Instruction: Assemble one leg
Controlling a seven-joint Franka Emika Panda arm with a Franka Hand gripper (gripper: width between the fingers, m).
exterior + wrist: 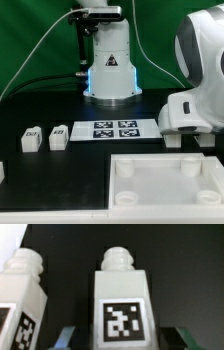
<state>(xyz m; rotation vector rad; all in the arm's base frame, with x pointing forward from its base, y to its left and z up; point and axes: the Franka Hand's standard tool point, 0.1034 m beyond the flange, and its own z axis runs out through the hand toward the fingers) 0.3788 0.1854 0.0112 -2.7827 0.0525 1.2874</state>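
In the wrist view a leg (122, 303), a white block with a ribbed peg on top and a black-and-white marker on its face, stands between my fingers. My gripper (125, 336) is closed on the leg, with one fingertip (68, 336) on each side. A second leg (20, 300) stands close beside the first. In the exterior view my gripper (188, 128) is low at the right, behind the large white square part (165, 180), and its fingers are hard to make out. Two more legs (30, 138) (58, 135) stand at the left.
The marker board (112, 129) lies in the middle of the black table in front of the robot base (108, 70). A small white piece (2, 172) shows at the exterior view's left edge. A green backdrop is behind.
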